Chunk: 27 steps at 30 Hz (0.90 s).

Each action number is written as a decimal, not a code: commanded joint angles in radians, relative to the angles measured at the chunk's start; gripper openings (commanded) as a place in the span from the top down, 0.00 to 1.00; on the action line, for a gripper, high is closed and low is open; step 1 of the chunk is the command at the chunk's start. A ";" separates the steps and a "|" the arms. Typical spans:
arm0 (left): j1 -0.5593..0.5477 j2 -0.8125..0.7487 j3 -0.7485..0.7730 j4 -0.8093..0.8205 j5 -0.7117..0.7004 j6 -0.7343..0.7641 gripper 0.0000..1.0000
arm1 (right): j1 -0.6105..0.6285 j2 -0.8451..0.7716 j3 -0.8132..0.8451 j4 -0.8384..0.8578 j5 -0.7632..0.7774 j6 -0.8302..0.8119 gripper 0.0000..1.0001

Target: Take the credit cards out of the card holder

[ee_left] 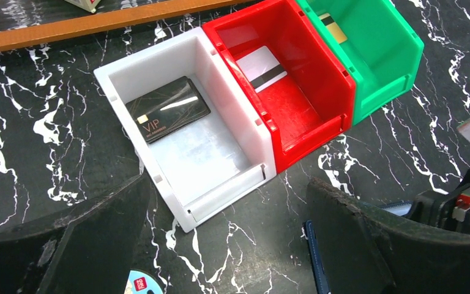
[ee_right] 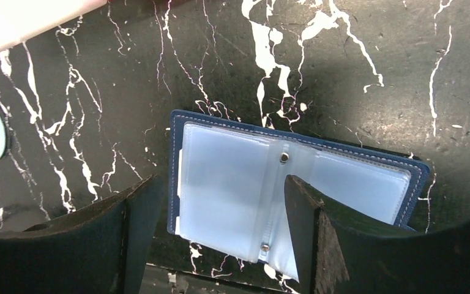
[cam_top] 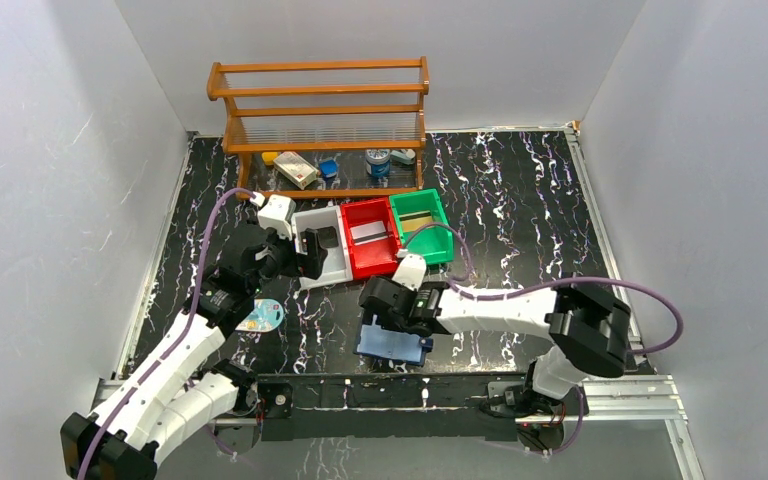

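— Card holder (cam_top: 392, 343) first; where does it lie?

— Lower centre of the top view, open flat on the black marbled table (cam_top: 520, 190), clear sleeves up; in the right wrist view it fills the middle of the frame, and the sleeves that show look bare.

— So where are the cards?

— One in each bin, upper half of the left wrist view; a black VIP card (ee_left: 167, 109) in the white bin (ee_left: 117, 76), a white striped card (ee_left: 263, 66) in the red bin (ee_left: 318, 98), and the edge of another in the green bin (ee_left: 391, 55).

— Which step, then?

— Near the end, I judge; what is left is a check of the leaves underneath, which I cannot see; that calls for pinching one thin sleeve without dragging the whole holder.

— And the arms?

— The right gripper (ee_right: 217, 205) reaches across from the right and points down over the holder, jaws apart astride its left leaf, gripping nothing; the left gripper (ee_left: 229, 245) hangs at the near lip of the white bin, jaws spread wide and empty.
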State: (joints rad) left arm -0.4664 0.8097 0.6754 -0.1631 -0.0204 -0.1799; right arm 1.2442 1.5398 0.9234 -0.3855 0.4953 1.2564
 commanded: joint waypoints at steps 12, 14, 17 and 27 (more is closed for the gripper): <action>0.005 -0.023 -0.003 -0.015 -0.062 -0.003 0.02 | 0.006 0.177 0.178 -0.131 -0.007 -0.054 0.21; 0.005 -0.023 -0.005 -0.015 -0.062 -0.001 0.02 | 0.006 0.194 0.192 -0.142 -0.011 -0.059 0.20; 0.005 -0.022 -0.005 -0.013 -0.062 0.000 0.02 | 0.006 0.243 0.204 -0.160 -0.020 -0.061 0.22; 0.005 -0.017 -0.010 -0.010 -0.059 0.005 0.02 | 0.006 0.240 0.159 -0.153 -0.014 -0.046 0.40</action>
State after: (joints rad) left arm -0.4664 0.8078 0.6754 -0.1734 -0.0711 -0.1825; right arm 1.2457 1.7729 1.1152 -0.5259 0.4820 1.1965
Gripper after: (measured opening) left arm 0.983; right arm 0.606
